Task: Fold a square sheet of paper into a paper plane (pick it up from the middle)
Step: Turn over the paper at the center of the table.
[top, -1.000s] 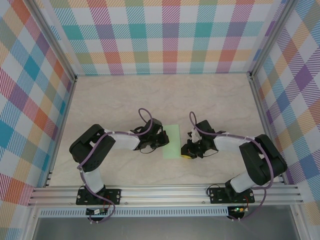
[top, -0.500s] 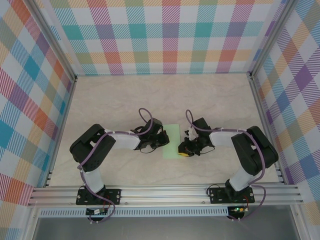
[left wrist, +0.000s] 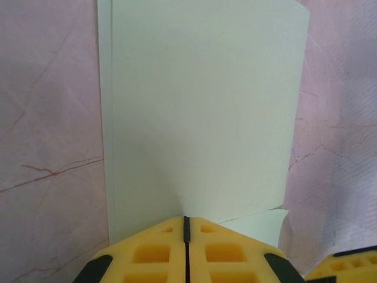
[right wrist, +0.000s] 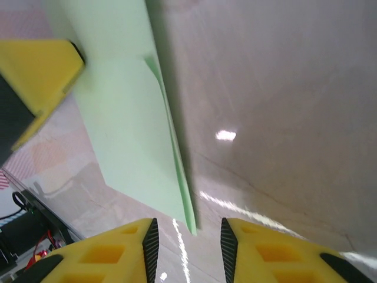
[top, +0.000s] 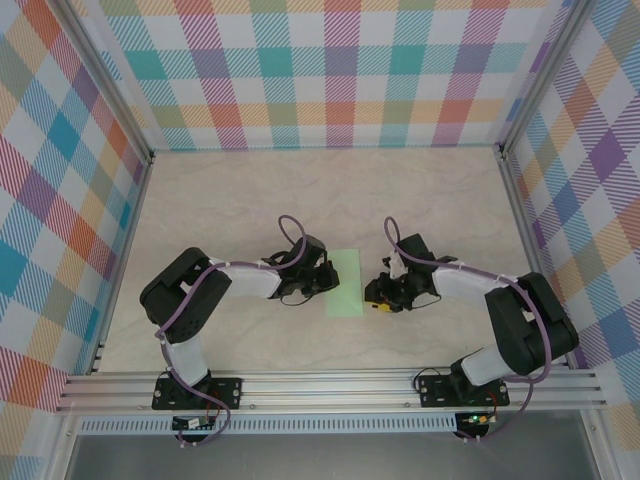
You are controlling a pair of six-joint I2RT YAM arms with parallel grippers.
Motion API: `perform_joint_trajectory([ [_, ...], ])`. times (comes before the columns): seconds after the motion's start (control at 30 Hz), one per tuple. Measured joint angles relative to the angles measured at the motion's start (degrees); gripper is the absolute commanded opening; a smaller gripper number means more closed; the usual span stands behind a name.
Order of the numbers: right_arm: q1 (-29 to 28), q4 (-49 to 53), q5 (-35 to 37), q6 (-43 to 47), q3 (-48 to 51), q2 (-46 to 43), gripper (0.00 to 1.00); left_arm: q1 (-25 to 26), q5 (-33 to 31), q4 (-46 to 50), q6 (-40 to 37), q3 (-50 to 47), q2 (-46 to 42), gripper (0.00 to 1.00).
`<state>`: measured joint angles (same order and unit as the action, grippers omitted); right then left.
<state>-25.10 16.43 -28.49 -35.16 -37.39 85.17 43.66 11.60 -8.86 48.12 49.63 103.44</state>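
Top view: one square sheet of paper [top: 345,283], folded into a narrow rectangle, lies on the surface [top: 240,200] at centre frame. It sits between two hands, the left hand [top: 322,281] and the right hand [top: 378,297].

Left wrist view: at bottom centre the left hand [left wrist: 186,227] is closed tight, pinching the sheet's near edge. Two layers of paper show.

Right wrist view: the right hand [right wrist: 188,244] is partly open and empty, with the sheet's edge just ahead.

The paper looks light, limp and easily creased, so it is best gripped mid-edge.

paper [left wrist: 200,106] top cropped, near edge behind jaws
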Motion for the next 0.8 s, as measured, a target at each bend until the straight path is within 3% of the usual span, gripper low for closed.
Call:
perform_joint_trajectory([
  [0.3, 0.04, -1.38, -1.05, 0.02, -5.53, 7.08, 0.39, -0.02, -0.11, 2.93, -1.49, 1.29, -1.07, 0.1],
  [0.8, 0.37, -2.45, -3.72, 0.02, -6.32, 10.38, 0.37, -0.02, -0.09, 3.23, -1.51, 2.01, -0.66, 0.09],
])
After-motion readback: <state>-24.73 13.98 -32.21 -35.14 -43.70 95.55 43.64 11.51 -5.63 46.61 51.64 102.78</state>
